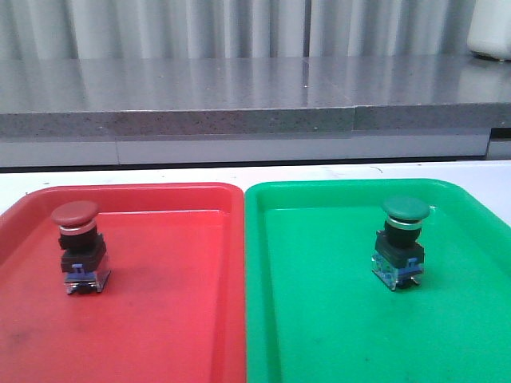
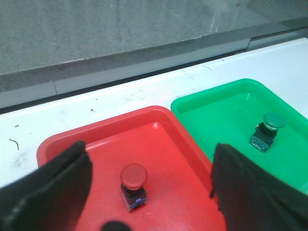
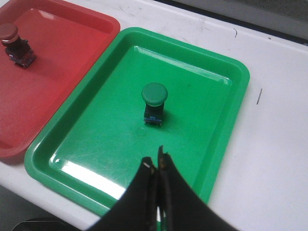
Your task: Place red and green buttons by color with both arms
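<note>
The red button [image 1: 77,246] stands upright in the red tray [image 1: 160,319]; it also shows in the left wrist view [image 2: 133,186] and the right wrist view [image 3: 15,44]. The green button [image 1: 402,242] stands upright in the green tray [image 1: 319,319]; it also shows in the right wrist view [image 3: 154,103] and the left wrist view [image 2: 267,130]. My left gripper [image 2: 149,180] is open and empty, raised over the red tray, its fingers [image 2: 53,187] either side of the red button in the view. My right gripper [image 3: 157,163] is shut and empty, above the green tray's near part. Neither arm shows in the front view.
The two trays [image 2: 159,120] lie side by side on a white table [image 3: 269,154], red on the left, green on the right. A grey stone ledge [image 1: 239,96] runs along the back, with a white object [image 1: 489,32] at its far right.
</note>
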You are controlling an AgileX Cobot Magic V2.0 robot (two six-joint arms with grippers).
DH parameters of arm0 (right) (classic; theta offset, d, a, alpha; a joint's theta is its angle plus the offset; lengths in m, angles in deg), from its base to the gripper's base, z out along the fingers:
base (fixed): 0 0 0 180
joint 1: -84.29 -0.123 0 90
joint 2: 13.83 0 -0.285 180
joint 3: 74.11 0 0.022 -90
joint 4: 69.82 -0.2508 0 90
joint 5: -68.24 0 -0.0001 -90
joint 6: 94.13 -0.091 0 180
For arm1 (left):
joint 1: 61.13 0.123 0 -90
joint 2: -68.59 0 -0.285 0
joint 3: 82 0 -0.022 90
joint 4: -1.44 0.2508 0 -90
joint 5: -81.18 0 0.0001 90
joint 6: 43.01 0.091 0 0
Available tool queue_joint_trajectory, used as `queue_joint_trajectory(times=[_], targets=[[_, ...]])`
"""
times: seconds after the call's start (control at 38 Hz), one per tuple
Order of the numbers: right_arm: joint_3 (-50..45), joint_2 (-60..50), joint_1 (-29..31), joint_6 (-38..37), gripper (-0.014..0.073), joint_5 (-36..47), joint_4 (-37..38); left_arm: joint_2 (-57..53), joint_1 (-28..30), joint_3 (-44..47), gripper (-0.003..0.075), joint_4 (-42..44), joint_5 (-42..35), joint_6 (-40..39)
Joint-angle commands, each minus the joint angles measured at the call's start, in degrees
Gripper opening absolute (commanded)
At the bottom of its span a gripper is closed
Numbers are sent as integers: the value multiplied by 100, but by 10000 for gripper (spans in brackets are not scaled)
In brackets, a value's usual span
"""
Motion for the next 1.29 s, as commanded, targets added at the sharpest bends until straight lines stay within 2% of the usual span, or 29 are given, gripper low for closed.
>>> queue_joint_trajectory(times=[0.0,0.11,0.21,0.53,0.68,0.79,1.08,1.26], targets=[[146,10,-8,69,-70,361,27,7,-43,-159,268,-70,-374,-3],[146,10,-8,69,-70,361,27,7,-43,-159,103,-70,-374,-3],[146,10,-8,69,-70,361,27,7,-43,-159,-20,-70,-374,-3],[146,10,-8,69,-70,361,27,7,-43,-159,-20,-70,-374,-3],[146,10,-8,69,-70,362,27,-364,56,135,-20,-37,-473,-3],[146,10,-8,69,-70,362,27,-774,468,625,-20,344,-758,-3],[146,10,-8,69,-70,362,27,-2211,1833,2555,-20,303,-2454,-3],[146,10,-8,69,-70,362,27,-2921,2316,3452,-20,303,-3144,-3]])
